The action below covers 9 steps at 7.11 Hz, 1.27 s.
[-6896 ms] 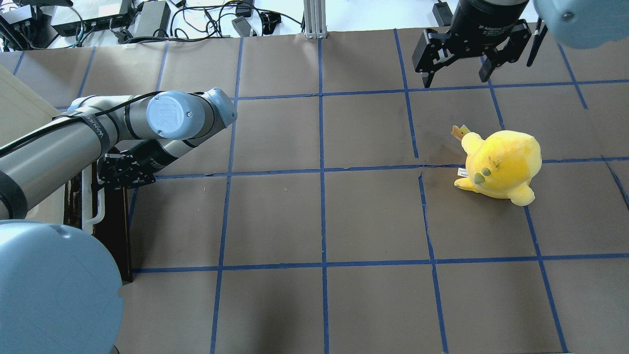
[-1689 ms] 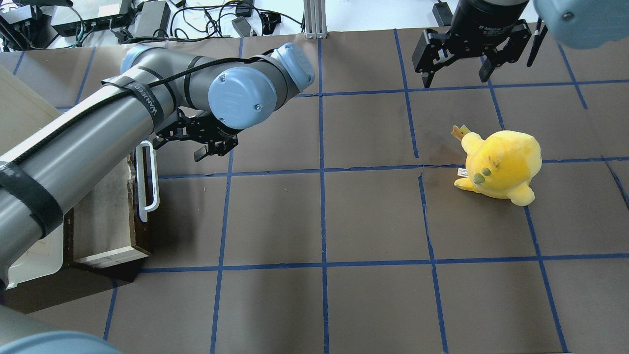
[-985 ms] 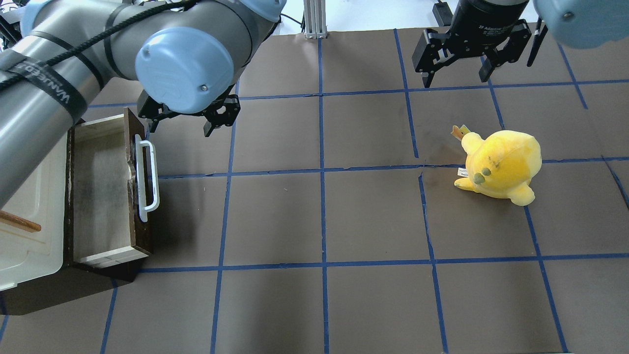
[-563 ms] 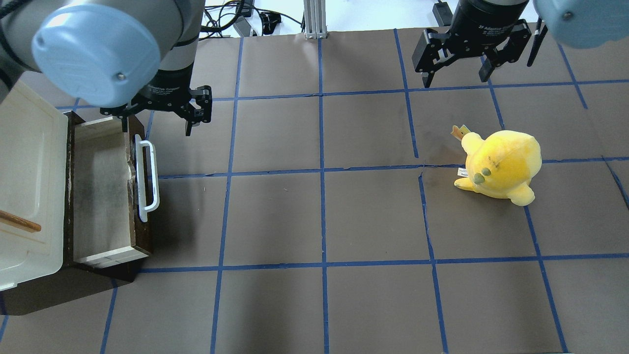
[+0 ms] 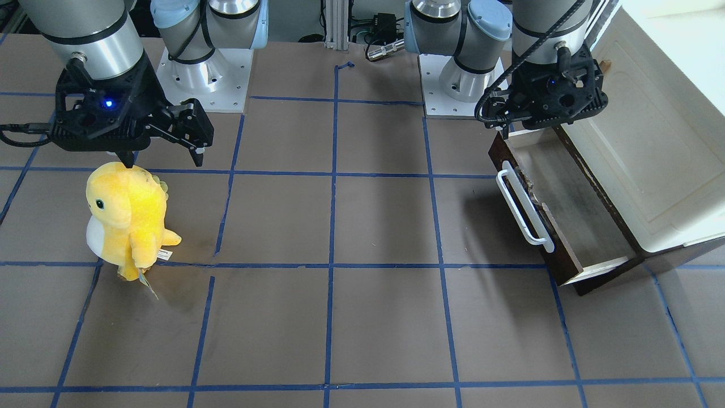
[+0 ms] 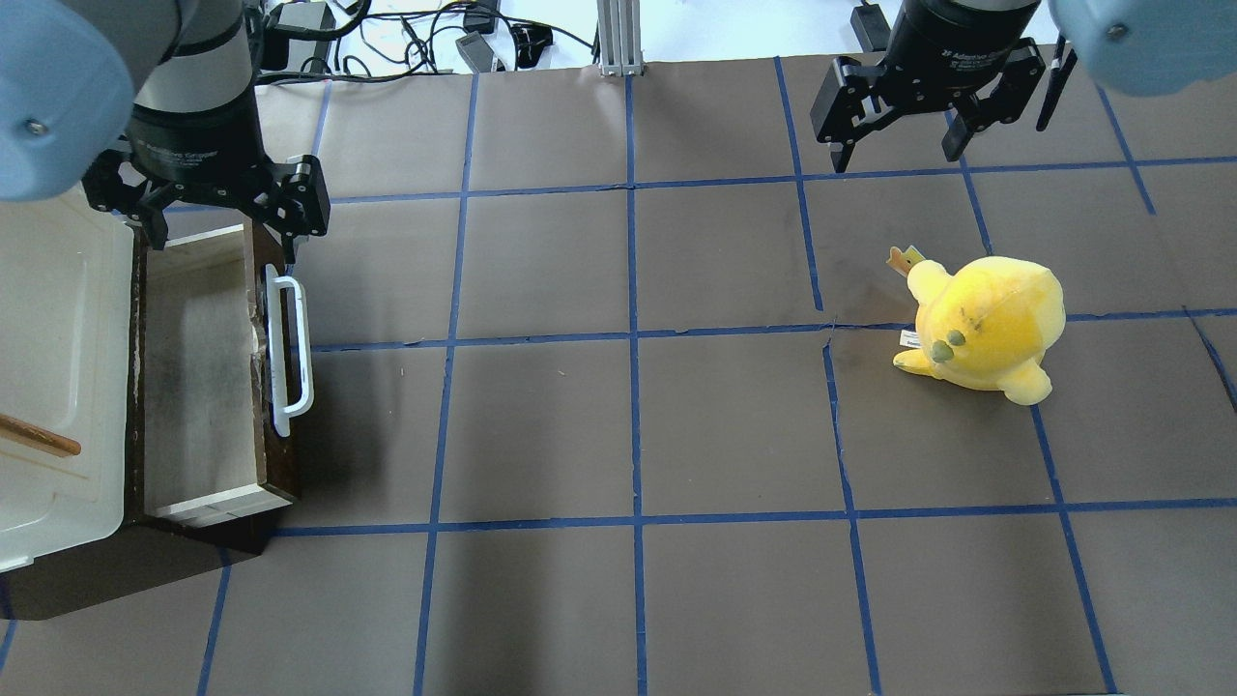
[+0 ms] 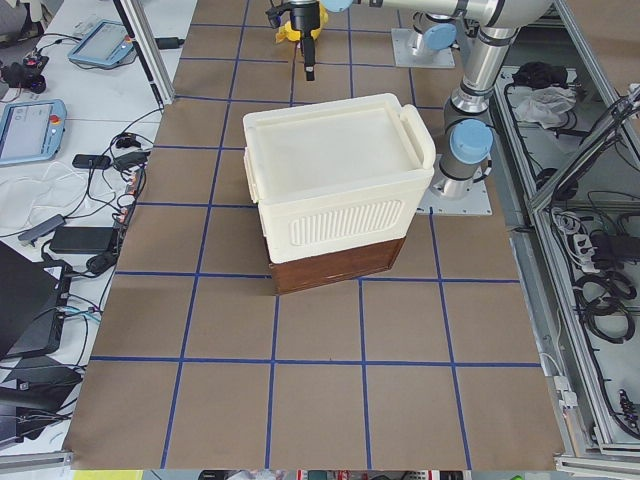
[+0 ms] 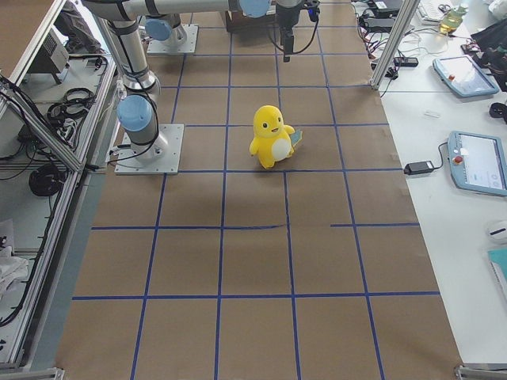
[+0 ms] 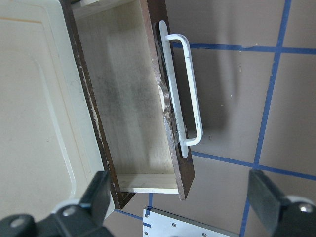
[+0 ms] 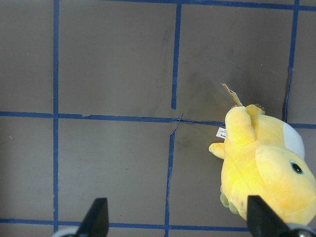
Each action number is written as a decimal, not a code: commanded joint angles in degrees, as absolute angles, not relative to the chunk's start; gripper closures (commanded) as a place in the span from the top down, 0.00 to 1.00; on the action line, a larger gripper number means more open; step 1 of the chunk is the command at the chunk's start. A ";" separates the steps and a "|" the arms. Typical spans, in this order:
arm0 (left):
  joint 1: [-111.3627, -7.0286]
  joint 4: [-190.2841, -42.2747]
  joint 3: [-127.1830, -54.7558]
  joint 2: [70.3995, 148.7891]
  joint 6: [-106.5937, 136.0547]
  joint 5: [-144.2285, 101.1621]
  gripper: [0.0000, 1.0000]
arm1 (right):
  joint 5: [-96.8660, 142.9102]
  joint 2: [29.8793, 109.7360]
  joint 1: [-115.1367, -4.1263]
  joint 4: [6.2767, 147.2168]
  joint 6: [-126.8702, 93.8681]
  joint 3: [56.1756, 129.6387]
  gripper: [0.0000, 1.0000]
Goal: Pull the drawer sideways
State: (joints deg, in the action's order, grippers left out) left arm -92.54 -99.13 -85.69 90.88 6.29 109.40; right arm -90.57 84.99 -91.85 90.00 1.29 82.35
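The dark-brown drawer (image 6: 198, 387) stands pulled out of the cream cabinet (image 6: 58, 319), its greyish inside showing. Its white bar handle (image 6: 290, 353) faces the table's middle. The drawer also shows in the front view (image 5: 572, 215) and the left wrist view (image 9: 123, 98), with the handle (image 9: 190, 98) untouched. My left gripper (image 6: 220, 232) is open and empty, above the drawer's far end, apart from the handle. My right gripper (image 6: 896, 155) is open and empty at the far right, above the table.
A yellow plush toy (image 6: 986, 324) sits on the right half of the table, just near of my right gripper; it also shows in the right wrist view (image 10: 266, 168). The cream cabinet's lid has a small brown handle (image 6: 39, 437). Cables lie beyond the table's far edge.
The drawer went from closed to pulled out and has since stayed still. My left gripper let go of the handle, rose and moved back to the drawer's far end. The right arm has not moved.
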 commanded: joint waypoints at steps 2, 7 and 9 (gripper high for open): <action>-88.60 -97.91 -86.22 89.83 -1.49 95.42 1.00 | -90.61 84.99 -91.85 90.00 1.23 82.35 1.00; -90.00 -93.69 -89.65 89.04 -2.28 85.03 1.00 | -90.53 84.99 -91.85 90.00 1.23 82.35 1.00; -90.09 -93.26 -89.39 86.50 -2.37 90.14 1.00 | -90.53 84.99 -91.85 90.00 1.23 82.35 1.00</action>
